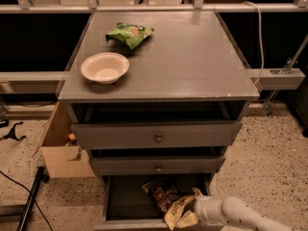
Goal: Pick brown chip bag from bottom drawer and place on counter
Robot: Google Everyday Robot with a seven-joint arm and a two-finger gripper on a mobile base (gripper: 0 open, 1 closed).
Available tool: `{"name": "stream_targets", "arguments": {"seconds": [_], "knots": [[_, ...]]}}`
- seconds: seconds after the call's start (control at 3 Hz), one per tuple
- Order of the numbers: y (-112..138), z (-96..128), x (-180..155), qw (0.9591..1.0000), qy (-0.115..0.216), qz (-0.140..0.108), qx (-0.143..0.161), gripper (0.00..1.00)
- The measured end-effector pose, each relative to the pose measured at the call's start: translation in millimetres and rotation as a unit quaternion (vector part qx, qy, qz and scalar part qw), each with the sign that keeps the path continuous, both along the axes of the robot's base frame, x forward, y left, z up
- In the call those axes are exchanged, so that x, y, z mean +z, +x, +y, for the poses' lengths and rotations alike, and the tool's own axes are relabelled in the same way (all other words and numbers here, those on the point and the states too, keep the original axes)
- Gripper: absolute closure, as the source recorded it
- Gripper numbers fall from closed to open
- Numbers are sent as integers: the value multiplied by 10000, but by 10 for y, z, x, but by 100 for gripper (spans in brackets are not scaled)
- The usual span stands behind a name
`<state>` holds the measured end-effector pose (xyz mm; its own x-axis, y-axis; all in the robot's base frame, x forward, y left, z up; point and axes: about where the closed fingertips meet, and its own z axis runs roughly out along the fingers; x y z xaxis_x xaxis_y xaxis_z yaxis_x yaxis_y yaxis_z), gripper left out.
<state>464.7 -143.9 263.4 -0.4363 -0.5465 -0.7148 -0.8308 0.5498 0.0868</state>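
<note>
The brown chip bag (163, 198) lies in the open bottom drawer (126, 202), toward its right front, with its tan end and white lettering facing the front. My gripper (188, 214) reaches in from the lower right on a white arm (240, 214) and sits at the bag's near end, touching or overlapping it. The counter (192, 57) is the flat grey top of the cabinet, above two knobbed drawers that stand slightly open.
A white bowl (105, 67) and a small green bag (129, 33) sit on the left part of the counter. An open cardboard box (62, 158) stands on the floor left of the cabinet. A dark pole and cable lie at the lower left.
</note>
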Motion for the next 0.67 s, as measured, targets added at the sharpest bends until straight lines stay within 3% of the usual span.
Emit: {"name": "stream_targets", "arguments": {"seconds": [0.33,0.67], "knots": [[-1,1,-1,10000,2,0,0,0],[45,-3,-100,9997,-38,-226,-22,0]]}}
